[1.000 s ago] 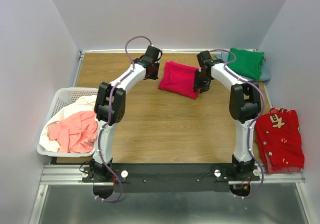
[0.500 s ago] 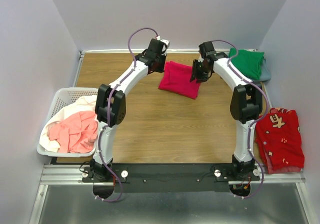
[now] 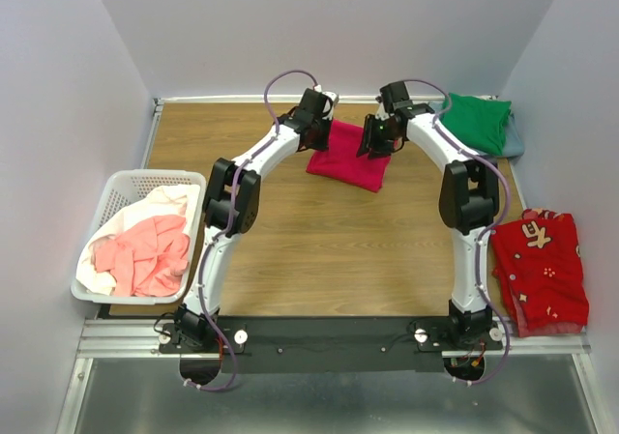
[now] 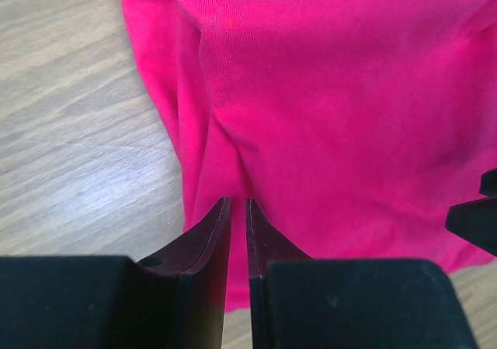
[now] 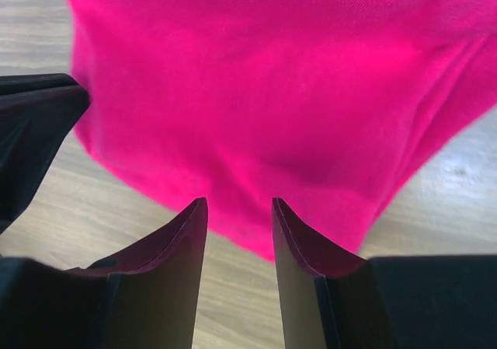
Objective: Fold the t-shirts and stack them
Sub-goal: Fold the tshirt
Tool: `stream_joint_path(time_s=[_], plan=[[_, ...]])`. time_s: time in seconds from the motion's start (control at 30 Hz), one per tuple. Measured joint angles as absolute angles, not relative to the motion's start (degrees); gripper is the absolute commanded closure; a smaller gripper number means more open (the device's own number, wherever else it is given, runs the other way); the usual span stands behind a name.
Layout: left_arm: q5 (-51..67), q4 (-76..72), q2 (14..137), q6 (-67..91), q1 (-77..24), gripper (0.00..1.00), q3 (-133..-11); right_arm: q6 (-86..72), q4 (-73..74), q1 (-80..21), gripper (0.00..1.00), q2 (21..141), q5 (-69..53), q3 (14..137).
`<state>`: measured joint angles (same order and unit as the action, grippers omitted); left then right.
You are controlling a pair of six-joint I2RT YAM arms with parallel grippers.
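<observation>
Left gripper [image 4: 238, 203], near-shut, perhaps touching crimson t-shirt [image 4: 334, 92] edge.

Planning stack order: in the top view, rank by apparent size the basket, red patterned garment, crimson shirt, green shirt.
1. white lattice basket
2. red patterned garment
3. then crimson shirt and green shirt, too alike to rank
</observation>
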<state>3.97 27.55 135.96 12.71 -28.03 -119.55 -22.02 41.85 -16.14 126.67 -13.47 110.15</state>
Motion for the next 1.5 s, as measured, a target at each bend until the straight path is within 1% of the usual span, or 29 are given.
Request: stream_joint_path(time_s=[0.4,0.73,0.9,1.37,1.5], plan=[[3.4,26.2,140.0,14.8,-28.0,0.78,-119.8,-23.5,39.9,-16.1,0.53,131.7,-12.9,109.5],[-7.4,30.3,140.9,17.3,-27.9,0.78,-122.2,-26.5,36.5,-16.1,0.54,130.9,-9.9,105.9],[-9.7,32.4,141.1,18.3,-27.4,0.79,-122.7,-27.6,35.5,-15.9,0.54,130.1,-9.3,104.5],[-11.6,35.5,141.7,19.1,-26.7,0.81,-123.2,-27.0,36.3,-14.1,0.53,129.4,-6.2,104.1],[-10.8,34.2,140.6,18.5,-26.7,0.81,-121.3,-25.9,37.6,-14.0,0.53,128.7,-2.5,103.9]])
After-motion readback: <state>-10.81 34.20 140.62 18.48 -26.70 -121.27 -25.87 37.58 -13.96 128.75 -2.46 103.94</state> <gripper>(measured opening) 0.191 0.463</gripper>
